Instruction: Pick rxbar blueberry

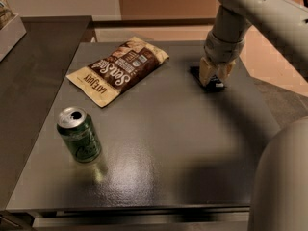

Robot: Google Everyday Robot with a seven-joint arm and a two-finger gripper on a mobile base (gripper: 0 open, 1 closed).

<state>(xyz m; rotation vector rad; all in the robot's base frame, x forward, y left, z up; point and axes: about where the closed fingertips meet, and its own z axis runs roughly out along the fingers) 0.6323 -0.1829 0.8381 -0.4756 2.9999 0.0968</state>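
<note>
Three items lie on the dark table (168, 167), and positions below are taken from the chip bag (120, 69).

1. Chip bag: large, tan and brown, lying flat and set at a diagonal. Its brown panel reads "Sea Salt" in white script. The tan end nearest the camera reads "LATE JULY". Smaller print on the bag is not legible.

2. Green can (79, 136): upright, in front of the bag and slightly to its left, well apart from it. The silver top shows an open mouth. No writing on its side can be read.

3. Rxbar blueberry (211, 86): small, flat and dark navy, lying on the table to the right of the bag, apart from it. A faint white mark shows near one end and is illegible.

Gripper (216, 75): cream-coloured, lowered directly onto the rxbar blueberry and covering its middle. It is clenched on the bar. The pale arm (260, 8) rises from it up and away to the right of the bag.
</note>
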